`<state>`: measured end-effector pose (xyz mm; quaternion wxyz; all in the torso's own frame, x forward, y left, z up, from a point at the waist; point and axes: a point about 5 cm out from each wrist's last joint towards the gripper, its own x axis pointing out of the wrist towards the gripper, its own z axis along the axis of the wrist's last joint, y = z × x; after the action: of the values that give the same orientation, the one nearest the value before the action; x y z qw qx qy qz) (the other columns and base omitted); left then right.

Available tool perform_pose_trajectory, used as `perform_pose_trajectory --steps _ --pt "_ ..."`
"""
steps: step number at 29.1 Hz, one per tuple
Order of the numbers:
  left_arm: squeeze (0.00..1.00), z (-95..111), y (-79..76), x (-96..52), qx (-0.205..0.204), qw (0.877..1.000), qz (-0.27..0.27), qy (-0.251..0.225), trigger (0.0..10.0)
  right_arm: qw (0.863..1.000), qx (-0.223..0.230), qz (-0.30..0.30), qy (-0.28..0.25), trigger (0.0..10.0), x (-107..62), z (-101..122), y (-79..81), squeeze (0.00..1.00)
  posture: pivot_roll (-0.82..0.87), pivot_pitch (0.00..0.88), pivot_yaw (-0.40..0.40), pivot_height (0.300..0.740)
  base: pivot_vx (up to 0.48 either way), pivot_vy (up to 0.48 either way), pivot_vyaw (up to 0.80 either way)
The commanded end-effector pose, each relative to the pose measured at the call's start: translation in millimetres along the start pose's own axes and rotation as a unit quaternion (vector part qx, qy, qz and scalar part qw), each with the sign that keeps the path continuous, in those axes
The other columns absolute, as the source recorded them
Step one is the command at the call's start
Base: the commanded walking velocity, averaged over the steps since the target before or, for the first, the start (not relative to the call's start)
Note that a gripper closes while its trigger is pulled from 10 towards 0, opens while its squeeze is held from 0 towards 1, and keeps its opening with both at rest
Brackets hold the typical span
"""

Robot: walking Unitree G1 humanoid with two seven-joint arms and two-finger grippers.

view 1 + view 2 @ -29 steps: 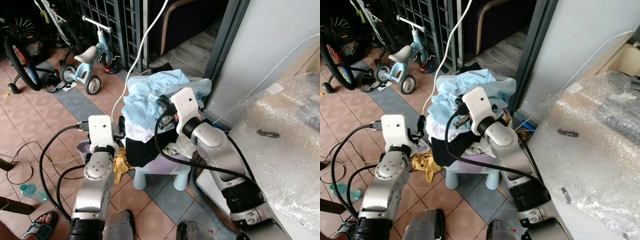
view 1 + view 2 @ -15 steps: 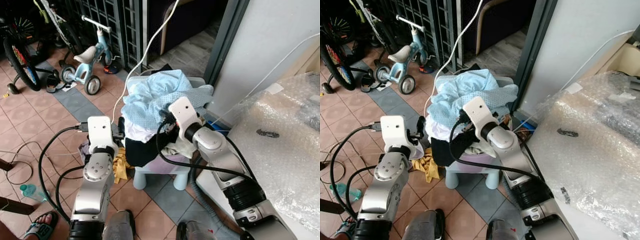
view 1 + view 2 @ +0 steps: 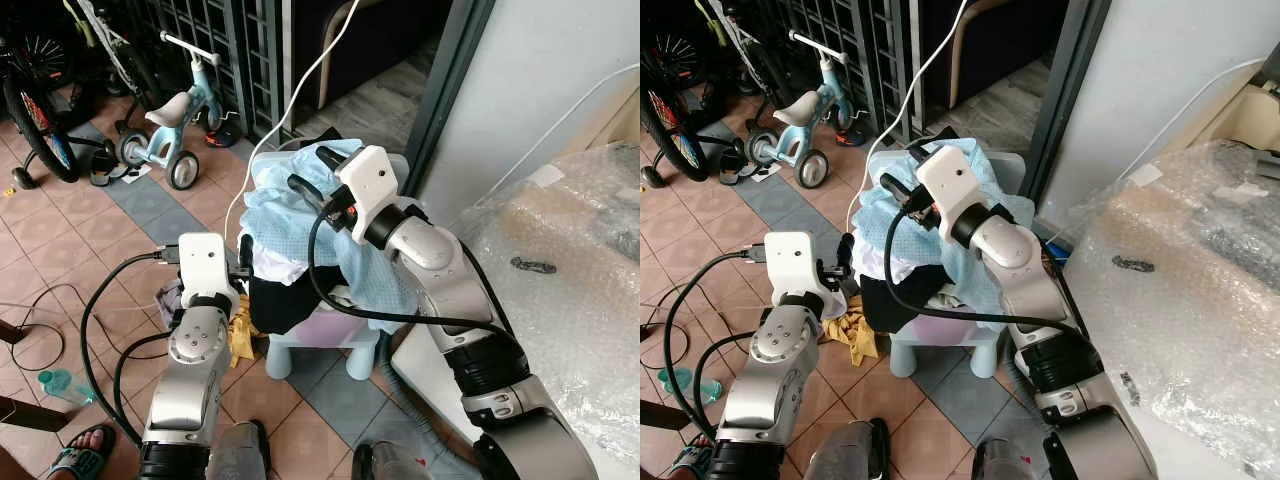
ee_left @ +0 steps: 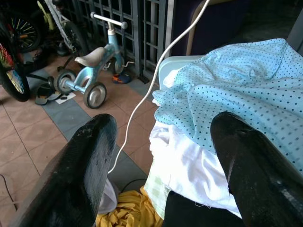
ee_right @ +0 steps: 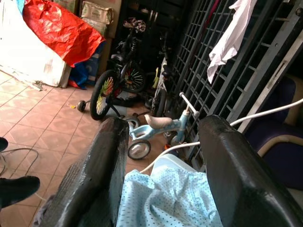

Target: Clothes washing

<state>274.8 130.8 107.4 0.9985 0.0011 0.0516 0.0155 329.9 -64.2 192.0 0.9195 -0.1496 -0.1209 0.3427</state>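
Clothes are piled on the stool; none moved toward washing yet. Our right pincer above the pile and left pincer beside it are wide, holding nothing.

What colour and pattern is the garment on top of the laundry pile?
Light blue with small dark dots; the garment shows best in the left wrist view.

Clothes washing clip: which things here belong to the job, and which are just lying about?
Job:
light blue dotted garment
white garment
black garment
yellow cloth
right gripper
left gripper

Lying about:
blue tricycle
bicycle
bubble wrap
white cable
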Motion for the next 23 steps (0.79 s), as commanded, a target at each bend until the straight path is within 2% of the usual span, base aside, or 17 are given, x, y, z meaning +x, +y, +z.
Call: perform_pose_trajectory --steps 1,2,5,9,10,11,12,13,16,21,22,23 --pt "0.00 5 -2.2 -0.3 0.002 1.000 -0.002 -0.008 10.0 0.998 -0.023 -0.029 0.046 10.0 0.3 -14 -9.3 1.00 0.05 0.100 -0.009 0.740 0.000 0.000 0.00" --pt "0.00 5 -2.1 -0.2 0.001 1.000 0.000 -0.008 10.0 0.994 -0.034 -0.053 0.093 10.0 -0.6 -28 -16.3 1.00 0.05 0.100 -0.010 0.740 0.000 0.000 0.00" --pt "0.00 5 -2.5 -0.1 0.001 1.000 0.000 -0.008 10.0 0.987 -0.027 -0.077 0.138 10.0 -2.0 -43 -21.4 1.00 0.05 0.101 -0.012 0.740 0.000 0.000 0.00" --pt "0.00 5 -1.3 -1.6 0.001 1.000 0.003 -0.008 10.0 0.980 -0.017 -0.082 0.180 10.0 -4.2 -58 -19.0 1.00 0.06 0.106 -0.014 0.740 0.000 0.000 0.00" --pt "0.00 5 -0.8 -2.3 0.001 1.000 0.004 -0.008 10.0 0.978 -0.012 -0.078 0.194 10.0 -5.3 -63 -16.8 0.93 0.06 0.106 -0.014 0.740 0.000 0.000 0.00" --pt "0.00 5 -0.8 -2.3 0.001 1.000 0.004 -0.008 10.0 0.978 -0.012 -0.078 0.194 10.0 -5.3 -63 -16.8 0.93 0.06 0.106 -0.014 0.740 0.000 0.000 0.00" --pt "0.00 5 -0.1 -4.2 0.001 1.000 0.005 -0.008 10.0 0.972 0.002 -0.067 0.224 10.0 -8.7 -75 -11.0 0.44 0.07 0.118 -0.017 0.740 0.000 0.000 0.00" --pt "0.00 5 0.4 -5.2 0.002 1.000 0.005 -0.007 10.0 0.969 0.014 -0.060 0.238 10.0 -10.3 -81 -6.9 0.00 0.07 0.121 -0.018 0.740 0.000 0.000 0.00" --pt "0.00 4 2.4 -8.7 0.003 1.000 0.007 -0.003 10.0 0.961 0.048 -0.035 0.271 10.0 -14.8 -98 7.7 0.00 0.08 0.137 -0.019 0.740 0.000 0.000 0.00" --pt "0.00 3 4.0 -10.8 0.002 1.000 0.008 0.004 10.0 0.954 0.065 -0.008 0.293 10.0 -13.8 -110 27.2 0.00 0.09 0.150 -0.021 0.740 0.000 0.000 0.00" --pt "0.00 3 4.0 -11.0 0.002 1.000 0.008 0.005 10.0 0.953 0.069 -0.003 0.295 9.6 -12.7 -112 30.6 0.00 0.10 0.150 -0.022 0.740 0.000 0.000 0.00" --pt "0.00 3 4.1 -11.3 0.003 1.000 0.009 0.005 10.0 0.953 0.071 -0.002 0.296 0.0 -11.8 -113 33.2 0.00 0.10 0.149 -0.022 0.740 0.000 0.000 0.00"
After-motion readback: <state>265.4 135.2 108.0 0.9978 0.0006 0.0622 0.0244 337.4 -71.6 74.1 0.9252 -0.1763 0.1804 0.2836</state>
